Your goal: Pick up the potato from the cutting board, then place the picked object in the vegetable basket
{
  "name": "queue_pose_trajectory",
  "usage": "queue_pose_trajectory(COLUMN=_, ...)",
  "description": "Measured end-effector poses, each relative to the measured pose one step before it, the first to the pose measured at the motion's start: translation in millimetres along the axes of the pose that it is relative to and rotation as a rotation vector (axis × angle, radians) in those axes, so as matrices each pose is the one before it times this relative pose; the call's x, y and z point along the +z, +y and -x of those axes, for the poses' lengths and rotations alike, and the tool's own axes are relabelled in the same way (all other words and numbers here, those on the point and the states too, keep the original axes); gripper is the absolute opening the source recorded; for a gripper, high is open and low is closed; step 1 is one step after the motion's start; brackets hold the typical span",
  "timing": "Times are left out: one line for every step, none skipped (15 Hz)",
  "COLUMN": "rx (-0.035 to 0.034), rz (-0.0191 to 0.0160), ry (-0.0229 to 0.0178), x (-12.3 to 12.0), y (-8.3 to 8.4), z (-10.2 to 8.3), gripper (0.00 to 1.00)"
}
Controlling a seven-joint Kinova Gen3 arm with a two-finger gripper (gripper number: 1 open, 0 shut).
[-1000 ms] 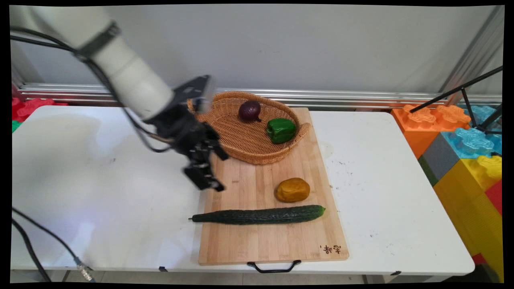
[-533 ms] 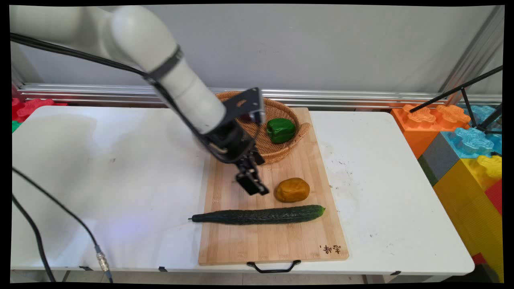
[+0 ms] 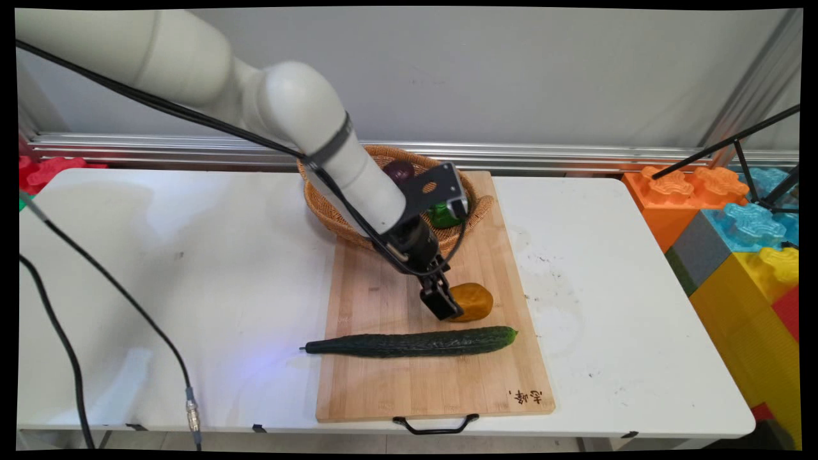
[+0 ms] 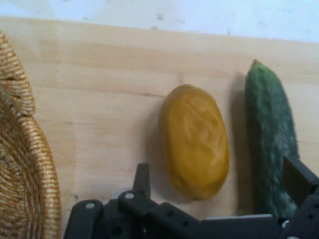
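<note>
White table [image 3: 192,268], cutting board [image 3: 383,390]: claw [image 3: 447,308] spread beside potato [image 3: 474,300]; cucumber [image 3: 415,342] lengthwise left-right.

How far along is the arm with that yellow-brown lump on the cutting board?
Done: the gripper is close to the yellow-brown lump, with open fingers. In hand: nothing gripped. Left: the lump and cucumber lie on the cutting board; the onion and green pepper sit in the basket.
</note>
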Motion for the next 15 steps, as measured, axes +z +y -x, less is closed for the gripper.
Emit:
queue_pose_trajectory(rx=-0.00412, rz=-0.0026, ry=0.00017, x=4.67, y=-0.9, z=-0.19, gripper=1.0)
queue_pose_trajectory(rx=-0.00605, rz=-0.00364, ry=-0.00069, x=6.81, y=-1.33, z=0.09, gripper=1.0)
queue_pose_trajectory(rx=-0.00879, rz=-0.00408, ry=-0.00075, x=8.36, y=-1.61, z=0.74, gripper=1.0)
queue_pose_trajectory(rx=-0.00558, rz=-0.00242, ry=-0.0003, x=5.92, y=-1.09, z=0.26, gripper=1.0)
queue_pose_trajectory(rx=-0.00498, rz=-0.00183, ry=-0.00002, x=4.53, y=-0.85, z=0.37, gripper=1.0)
queue_pose_trajectory(rx=-0.00501, rz=-0.00157, ry=0.00031, x=4.21, y=-0.81, z=0.25, gripper=1.0)
queue_pose_trajectory(rx=-0.00717, rz=-0.00183, ry=0.00149, x=4.96, y=-0.98, z=0.13, gripper=1.0)
queue_pose_trajectory(rx=-0.00453, rz=0.0, ry=0.00108, x=2.87, y=-0.43, z=-0.03, gripper=1.0)
queue_pose_trajectory(rx=-0.00347, rz=0.00014, ry=0.00131, x=2.7, y=-0.36, z=-0.39, gripper=1.0)
queue_pose_trajectory(rx=-0.00389, rz=0.00171, ry=0.0017, x=2.35, y=-0.24, z=-0.35, gripper=1.0)
queue_pose_trajectory(rx=-0.00385, rz=0.00287, ry=0.0028, x=1.53, y=-0.18, z=-0.51, gripper=0.0)
queue_pose_trajectory(rx=-0.00299, rz=0.00607, ry=0.00316, x=-0.38, y=-0.2, z=-0.94, gripper=0.0)
queue_pose_trajectory(rx=-0.00421, rz=0.00483, ry=0.00124, x=-1.58, y=-0.17, z=-0.09, gripper=0.0)
queue_pose_trajectory(rx=-0.00794, rz=0.00514, ry=0.00439, x=-4.31, y=-0.38, z=-0.35, gripper=0.0)
queue_pose_trajectory(rx=-0.00956, rz=0.00696, ry=0.00405, x=-5.31, y=-0.16, z=-0.21, gripper=0.0)
